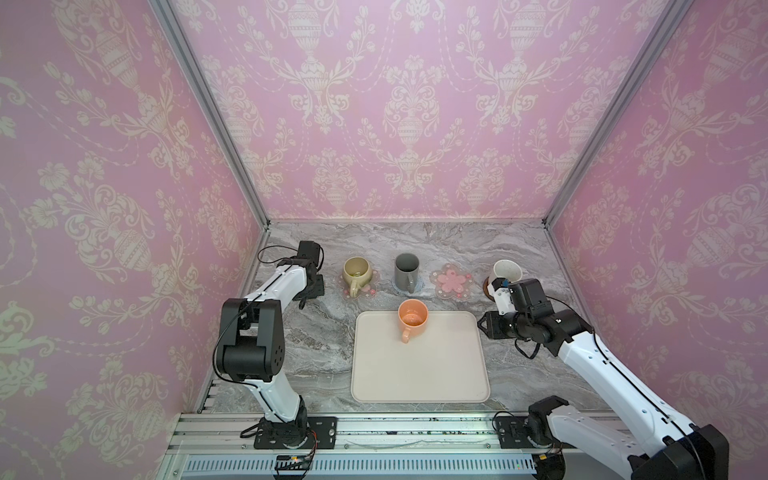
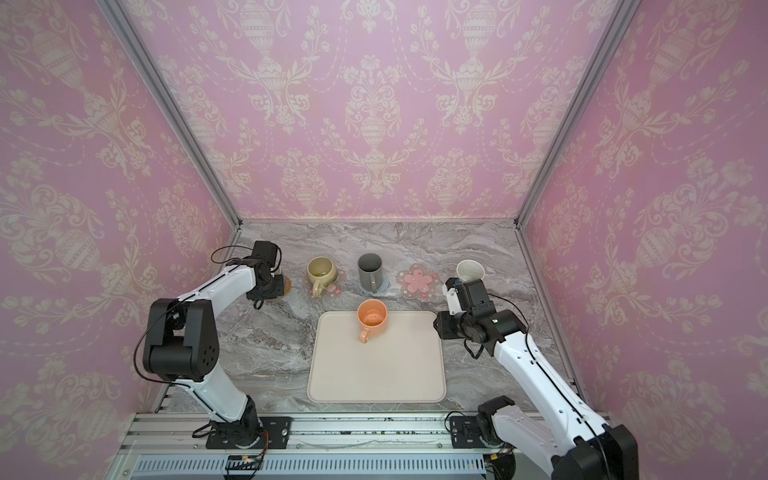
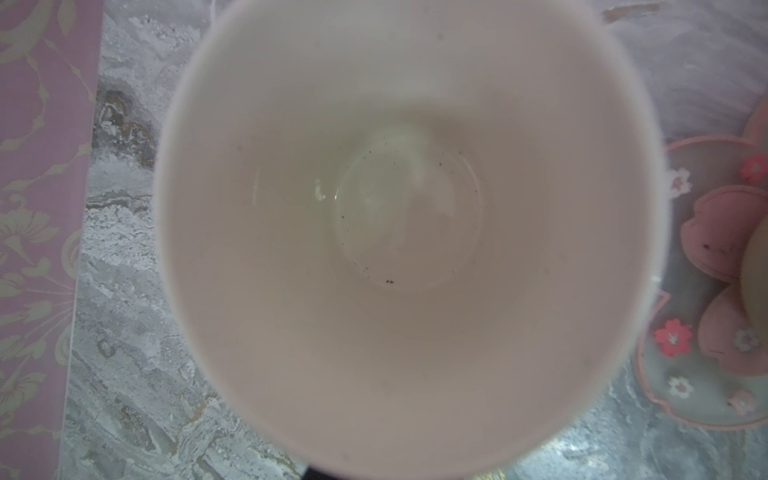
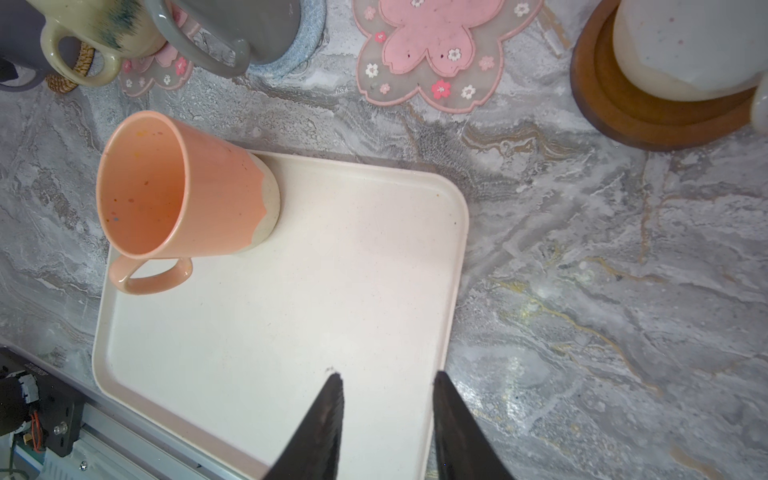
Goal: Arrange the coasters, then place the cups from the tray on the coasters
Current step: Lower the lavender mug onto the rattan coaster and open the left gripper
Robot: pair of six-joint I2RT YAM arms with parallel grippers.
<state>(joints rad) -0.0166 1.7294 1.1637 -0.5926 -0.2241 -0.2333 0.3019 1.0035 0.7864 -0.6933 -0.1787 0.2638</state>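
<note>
Tray [image 4: 291, 311] edge beneath empty, parted right gripper [image 4: 386, 374]; left gripper [image 2: 270, 291], state unclear, above lavender mug [image 3: 407, 249]

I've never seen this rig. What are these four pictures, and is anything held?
Two robot arms with pincer grippers work on a marble table. Two pictures come from two overhead cameras; the others come from a camera on each wrist. Along the back, the beige mug, grey mug and speckled mug each stand on a coaster; one flower coaster is bare. The peach mug stands on the tray. The left wrist camera looks down into a white-lined mug at the rattan coaster; whether the left gripper grips it is unclear. The right gripper is open and empty.
</note>
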